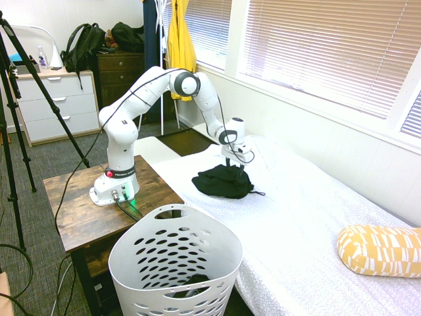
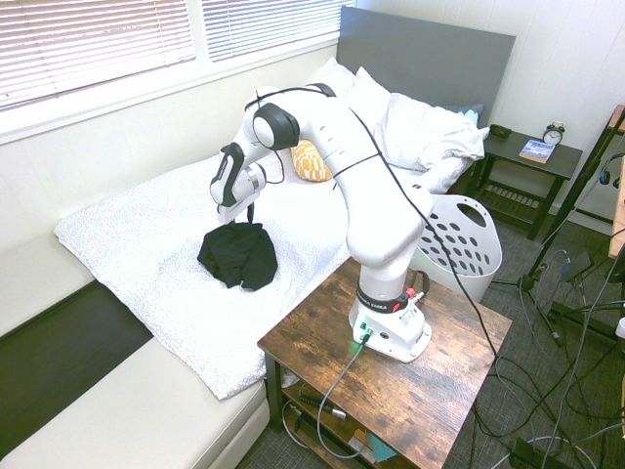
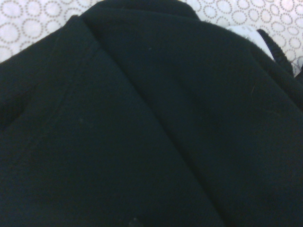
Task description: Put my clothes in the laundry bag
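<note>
Black garment [image 1: 220,182]: directly below your gripper [image 1: 235,164], at its tips
Your fingers: apart, astride cloth, not clamped

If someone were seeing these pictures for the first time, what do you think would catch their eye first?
Probably the white robot arm, mounted on the wooden side table and arching over to the bed, its open gripper down at a black garment. Next would come the tall white laundry basket full of oval holes, beside the bed, and the bright yellow garment hanging near the window.
</note>
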You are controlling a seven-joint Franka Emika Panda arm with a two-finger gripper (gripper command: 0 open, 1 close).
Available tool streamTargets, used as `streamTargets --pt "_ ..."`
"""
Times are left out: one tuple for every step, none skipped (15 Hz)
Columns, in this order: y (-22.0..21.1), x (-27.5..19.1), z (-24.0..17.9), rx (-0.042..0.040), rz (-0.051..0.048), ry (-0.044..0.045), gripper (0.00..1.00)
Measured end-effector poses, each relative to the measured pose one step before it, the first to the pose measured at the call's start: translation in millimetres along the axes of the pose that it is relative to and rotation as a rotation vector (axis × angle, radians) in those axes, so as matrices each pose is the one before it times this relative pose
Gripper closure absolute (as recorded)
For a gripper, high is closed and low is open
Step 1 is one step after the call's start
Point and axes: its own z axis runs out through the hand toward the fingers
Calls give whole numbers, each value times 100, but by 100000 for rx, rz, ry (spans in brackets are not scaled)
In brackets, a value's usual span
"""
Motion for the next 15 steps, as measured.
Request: streamTargets --pt "-155 296 273 -616 -286 4 0" --pt "-274 257 228 -430 -234 -617 0" --pt "-175 234 295 -483 -187 -642 0" --pt "-177 211 323 -260 -197 -253 0" --pt "-144 62 406 -304 -76 -566 0" --pt "-200 14 350 -123 -91 -522 0" --pt "-150 -122 427 -406 -419 -983 0" --pt "-105 -169 337 -505 -562 -1185 0" --pt "-35 -99 242 -434 -568 -1051 0" --pt "3 2 183 -276 -319 -527 0" --pt "-31 50 175 -121 -136 -134 0" --pt "-28 18 211 -143 -135 -151 0" --pt "5 -53 283 -294 -290 -466 0" --pt "0 -47 350 -343 -349 -656 0" --pt "26 -82 488 -350 -123 -643 100"
